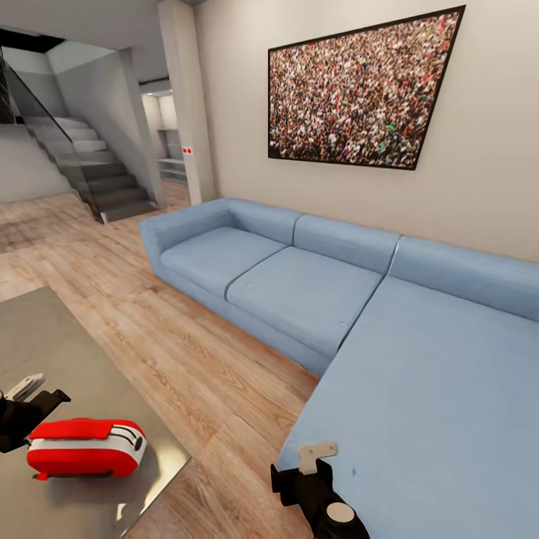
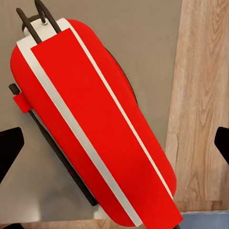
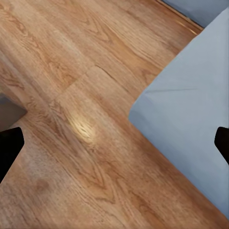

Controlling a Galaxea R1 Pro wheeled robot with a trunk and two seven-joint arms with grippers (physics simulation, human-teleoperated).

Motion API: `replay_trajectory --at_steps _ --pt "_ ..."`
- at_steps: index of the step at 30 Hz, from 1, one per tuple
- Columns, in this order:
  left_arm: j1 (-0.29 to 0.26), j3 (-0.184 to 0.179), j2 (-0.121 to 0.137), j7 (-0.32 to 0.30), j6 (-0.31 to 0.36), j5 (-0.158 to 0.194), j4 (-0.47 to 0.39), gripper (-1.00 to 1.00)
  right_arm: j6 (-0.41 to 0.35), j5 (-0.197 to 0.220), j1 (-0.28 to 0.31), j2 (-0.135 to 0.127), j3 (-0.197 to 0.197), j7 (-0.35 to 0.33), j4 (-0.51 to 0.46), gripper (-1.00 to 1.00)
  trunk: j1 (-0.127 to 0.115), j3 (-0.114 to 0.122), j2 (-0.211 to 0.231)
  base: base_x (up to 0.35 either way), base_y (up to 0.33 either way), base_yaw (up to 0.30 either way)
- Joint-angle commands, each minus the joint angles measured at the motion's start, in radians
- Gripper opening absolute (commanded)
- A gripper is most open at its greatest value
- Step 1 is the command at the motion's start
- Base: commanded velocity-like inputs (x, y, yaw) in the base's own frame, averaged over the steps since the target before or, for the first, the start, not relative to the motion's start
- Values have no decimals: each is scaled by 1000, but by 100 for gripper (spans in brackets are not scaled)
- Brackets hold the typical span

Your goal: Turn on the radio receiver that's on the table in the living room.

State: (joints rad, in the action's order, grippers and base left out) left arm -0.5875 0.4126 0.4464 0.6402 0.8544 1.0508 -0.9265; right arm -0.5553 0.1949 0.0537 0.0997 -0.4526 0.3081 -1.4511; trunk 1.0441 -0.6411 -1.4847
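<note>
The radio receiver [image 1: 86, 448], a glossy red rounded box with white stripes, lies on the grey table [image 1: 45, 337] near its corner. My left gripper [image 1: 36, 395] hovers just beside and above it at the picture's left edge. In the left wrist view the radio receiver [image 2: 90, 124] lies between the two black fingertips [image 2: 9, 148], which stand wide apart and open, touching nothing; its thin black wire handle [image 2: 33, 19] shows at one end. My right gripper [image 1: 301, 466] hangs open over the floor beside the sofa, holding nothing.
A large light-blue L-shaped sofa [image 1: 314, 292] fills the right side, with a black-framed crowd photograph [image 1: 363, 90] above it. Wood plank floor [image 1: 187, 352] runs between table and sofa. Stairs [image 1: 90, 165] rise at the back left. The sofa corner [image 3: 191, 105] lies under my right gripper.
</note>
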Motion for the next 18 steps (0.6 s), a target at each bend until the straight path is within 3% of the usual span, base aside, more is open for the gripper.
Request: replay_trajectory --at_steps 1,18 --pt "0 0 0 0 0 0 0 100 0 0 0 0 0 0 0 100 4 -3 -7 0 0 0" --pt "0 0 -1 -1 0 0 0 100 -1 0 0 0 0 0 0 100 69 -56 -126 0 0 0"
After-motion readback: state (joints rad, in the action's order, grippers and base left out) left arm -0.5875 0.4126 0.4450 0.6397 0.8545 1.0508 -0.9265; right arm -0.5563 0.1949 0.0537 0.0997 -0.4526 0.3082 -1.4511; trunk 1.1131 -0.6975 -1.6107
